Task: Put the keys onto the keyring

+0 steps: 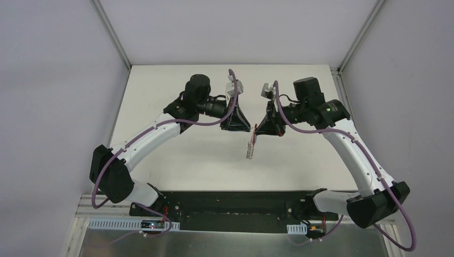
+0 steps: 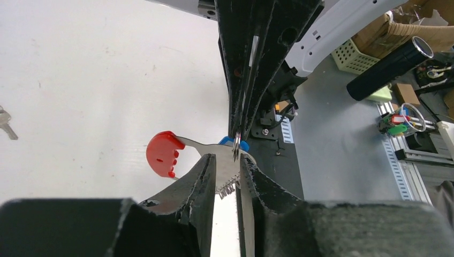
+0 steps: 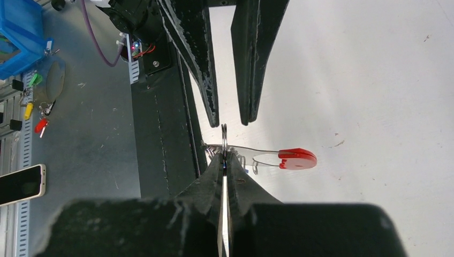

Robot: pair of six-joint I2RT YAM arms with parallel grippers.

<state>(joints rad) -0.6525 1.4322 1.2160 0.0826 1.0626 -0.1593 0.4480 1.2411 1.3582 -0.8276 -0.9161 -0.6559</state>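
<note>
2 white arms (image 1: 156, 130), black joints (image 1: 112, 174), black jaws, looping purple cables (image 1: 93, 191).

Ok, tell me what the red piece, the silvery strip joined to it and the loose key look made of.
Red piece: looks like matte moulded plastic, with even colour and rounded edges.
Silvery strip joined to it: likely metal, being thin, bright and reflective.
Loose key: probably metal, with a dull grey sheen, but too small to say more.

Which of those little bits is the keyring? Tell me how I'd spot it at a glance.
Start at the white table and find its middle, where the two arms' black tips nearly meet. The keyring trails from the right arm's fingers: a short silvery chain with a red piece near the fingers. Nothing else between the arms is red and silver.
</note>
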